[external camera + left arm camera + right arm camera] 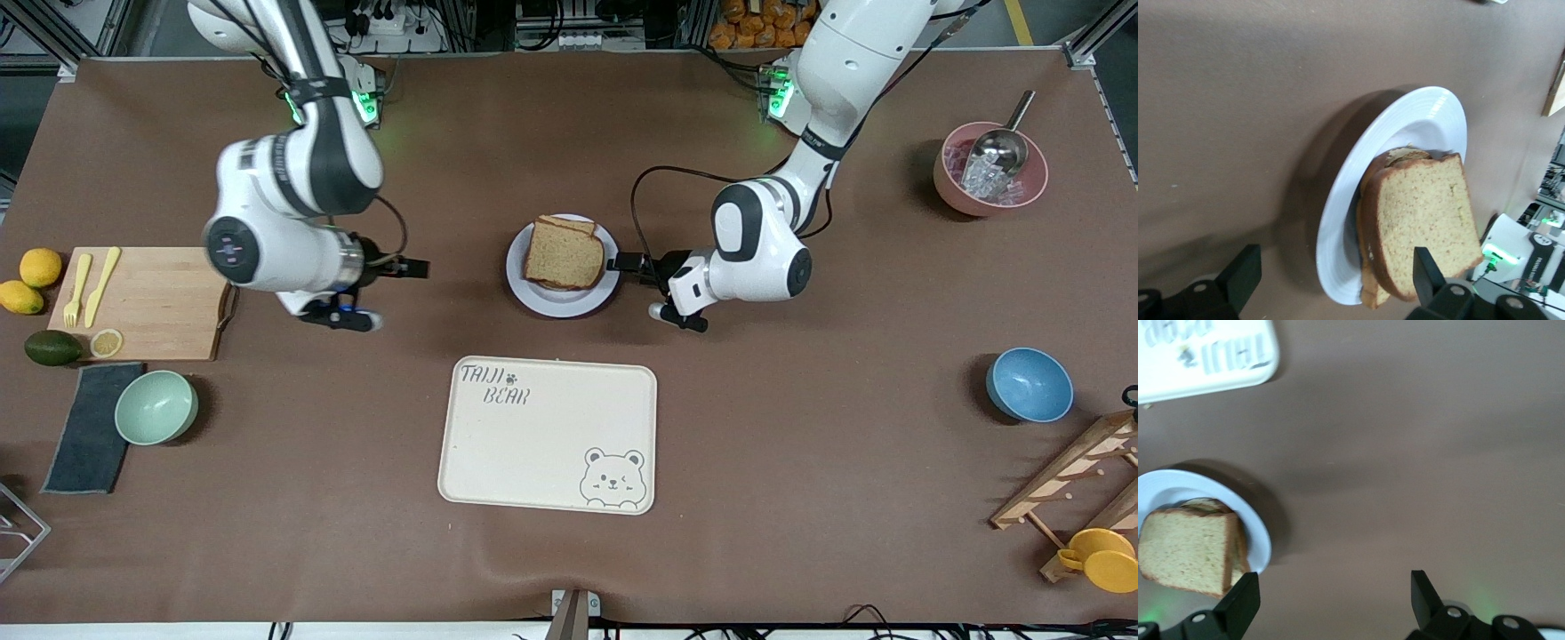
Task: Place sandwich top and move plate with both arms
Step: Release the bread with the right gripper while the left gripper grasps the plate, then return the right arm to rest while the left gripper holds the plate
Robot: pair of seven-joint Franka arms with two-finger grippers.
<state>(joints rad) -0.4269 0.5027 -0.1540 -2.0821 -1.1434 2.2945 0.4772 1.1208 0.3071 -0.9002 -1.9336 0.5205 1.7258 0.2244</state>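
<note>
Nearest the front camera lies the cream bear-printed tray [548, 435], bare on the brown table [800, 498], and it is also the largest loose thing in the middle of the scene. Farther from the camera than the tray sits the plate [562, 302], carrying the stacked sandwich. The sandwich top [564, 258] already rests on the lower slice, a little askew, so placing it looks done and the step in hand seems to be taking hold of the plate from both ends.

Toward the left arm's end of the plate, the left gripper [615, 262] is low at the rim, its fingers spread wide and holding nothing. The right gripper [418, 267] hangs over bare table toward the right arm's end, well apart from the plate, its fingers likewise wide and empty.

Next, I judge, the right gripper must travel to the plate's rim, both pairs of fingers must close on it, and the lift must stay level or the loose top may slide.

No view shows filling [1405, 157] peeking out between the slices; the front view alone shows both arms together.
</note>
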